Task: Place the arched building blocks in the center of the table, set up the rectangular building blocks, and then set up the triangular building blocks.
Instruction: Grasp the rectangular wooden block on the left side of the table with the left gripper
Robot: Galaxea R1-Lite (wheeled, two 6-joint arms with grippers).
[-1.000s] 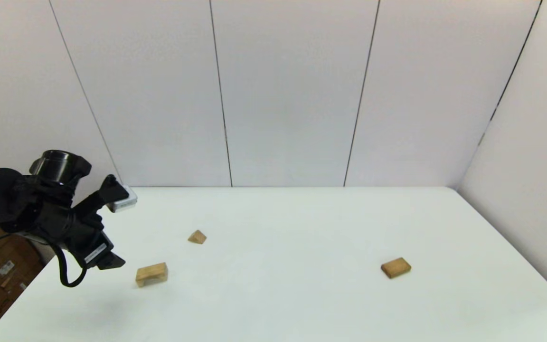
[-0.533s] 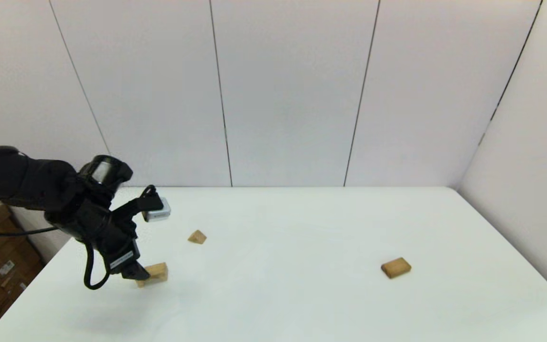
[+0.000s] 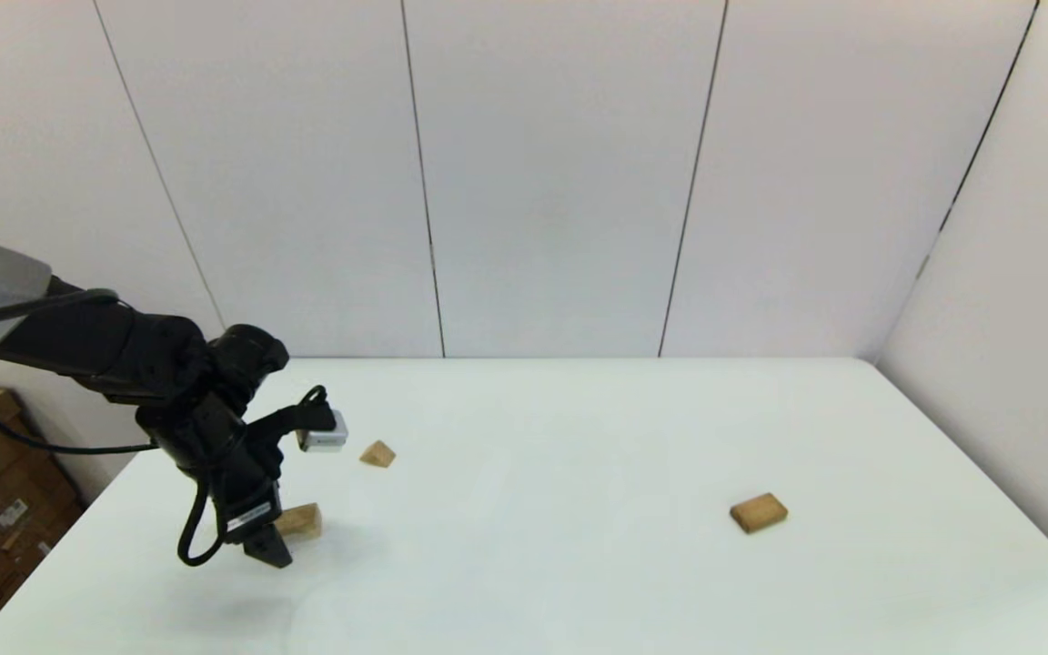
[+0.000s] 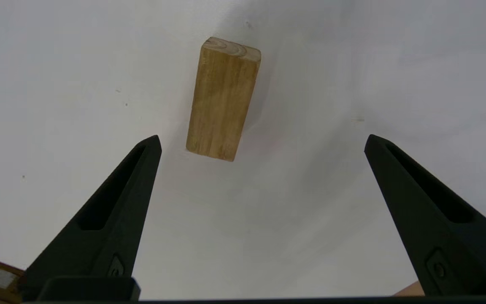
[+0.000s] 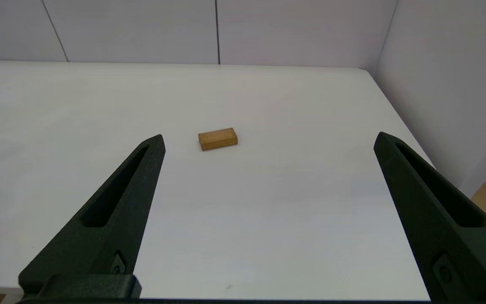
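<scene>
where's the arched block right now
In the head view the arched block sits on the table's left side, just beside the open left gripper, triangular block behind it.

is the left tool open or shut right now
Open. The left tool has its two black fingers spread wide, with the light-wood arched block lying untouched on the white table ahead.

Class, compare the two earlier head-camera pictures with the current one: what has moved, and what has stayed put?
The left gripper swung in from the table's left edge and came down beside the arched block, fingers open, holding nothing. The arched block, triangular block and rectangular block have not moved. The right gripper hangs open and idle.
</scene>
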